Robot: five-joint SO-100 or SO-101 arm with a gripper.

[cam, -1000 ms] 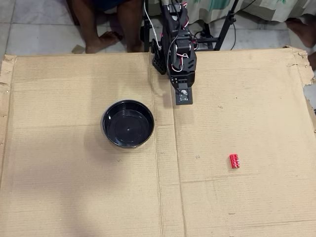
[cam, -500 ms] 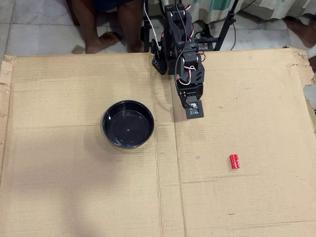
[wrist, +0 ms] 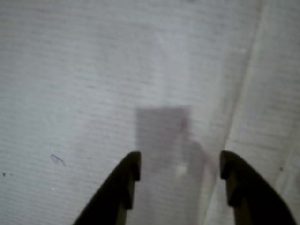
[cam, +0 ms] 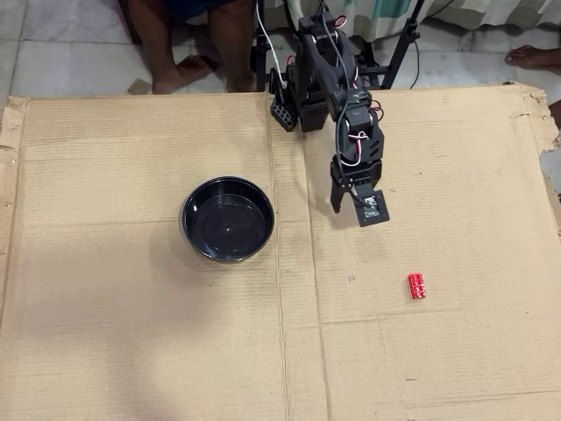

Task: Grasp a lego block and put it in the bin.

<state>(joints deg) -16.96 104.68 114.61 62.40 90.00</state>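
In the overhead view the red lego block (cam: 416,286) lies on the cardboard at the lower right. The black bin (cam: 228,219) stands left of centre and looks empty. My gripper (cam: 352,213) hangs above the cardboard between them, up and to the left of the block and to the right of the bin. In the wrist view the gripper (wrist: 180,164) is open and empty: its two dark fingers (wrist: 126,180) stand apart over bare cardboard with a shadow between them. Neither the block nor the bin shows in the wrist view.
A large cardboard sheet (cam: 131,333) with fold creases covers the work surface. The arm's base (cam: 307,88) stands at its far edge. A person's feet (cam: 188,70) and a stand's legs (cam: 399,53) are on the tiled floor beyond.
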